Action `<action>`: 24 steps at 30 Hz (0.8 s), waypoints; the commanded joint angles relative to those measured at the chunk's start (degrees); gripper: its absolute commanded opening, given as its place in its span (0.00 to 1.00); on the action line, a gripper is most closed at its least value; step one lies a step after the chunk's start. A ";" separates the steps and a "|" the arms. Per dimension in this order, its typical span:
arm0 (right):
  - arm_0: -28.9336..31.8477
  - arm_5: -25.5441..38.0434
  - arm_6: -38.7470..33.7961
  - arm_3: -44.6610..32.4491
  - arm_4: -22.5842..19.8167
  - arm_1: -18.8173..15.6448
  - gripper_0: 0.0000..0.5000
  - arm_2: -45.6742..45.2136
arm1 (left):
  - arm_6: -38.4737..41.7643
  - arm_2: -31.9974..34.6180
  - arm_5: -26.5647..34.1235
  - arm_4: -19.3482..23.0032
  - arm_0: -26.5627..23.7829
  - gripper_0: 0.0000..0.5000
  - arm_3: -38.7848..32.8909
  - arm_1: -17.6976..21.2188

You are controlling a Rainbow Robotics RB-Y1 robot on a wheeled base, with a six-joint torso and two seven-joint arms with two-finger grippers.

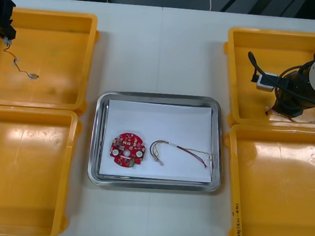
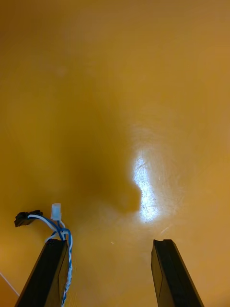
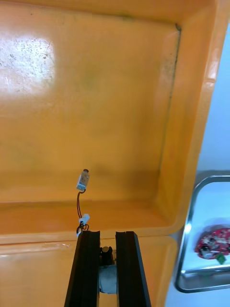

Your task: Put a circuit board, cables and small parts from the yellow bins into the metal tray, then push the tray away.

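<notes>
My left gripper (image 1: 5, 37) hangs over the far left yellow bin (image 1: 65, 96). In the left wrist view it (image 3: 107, 235) is shut on a small metal part (image 3: 106, 253), and a thin wire drops from that part to a little metal piece (image 3: 83, 180). My right gripper (image 1: 284, 105) is low inside the far right yellow bin (image 1: 264, 36). It (image 2: 109, 242) is open, and a twisted blue and white cable (image 2: 65, 236) lies against one finger. The metal tray (image 1: 159, 98) holds a round red circuit board (image 1: 127, 149) and a black and red cable (image 1: 179, 151).
The near left bin (image 1: 18, 194) and the near right bin (image 1: 281, 217) flank the tray. The tray has white lining and sits mid-table. Shoes show beyond the table's far edge.
</notes>
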 commanded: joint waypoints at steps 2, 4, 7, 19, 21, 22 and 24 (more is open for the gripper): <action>-2.66 -0.48 2.02 -0.08 -1.36 -2.48 1.00 0.84 | 9.51 2.10 0.51 3.51 0.02 0.00 -3.99 4.66; -2.66 -0.21 2.02 -0.08 -1.80 -2.48 1.00 0.93 | 10.30 2.10 0.51 3.86 0.02 0.00 -4.61 4.66; -2.84 0.84 2.11 -0.08 -2.23 -2.48 1.00 0.84 | 10.48 2.10 0.51 3.86 0.02 0.00 -4.70 4.75; -3.01 2.42 2.02 -0.08 -2.94 -2.48 1.00 1.89 | 9.95 -0.37 0.51 3.07 0.02 0.00 -4.70 4.75; -3.01 2.42 2.02 -0.08 -3.03 -2.48 1.00 2.25 | 9.95 -0.37 0.51 2.98 0.20 0.00 -4.52 4.75; -3.01 2.42 1.93 0.01 -3.03 -2.48 1.00 2.42 | 9.78 -0.45 0.51 2.89 0.37 0.00 -4.43 4.75; -3.19 2.33 2.11 0.54 -3.29 -2.48 1.00 2.95 | 9.69 -1.77 0.51 2.45 1.61 0.00 -3.99 4.75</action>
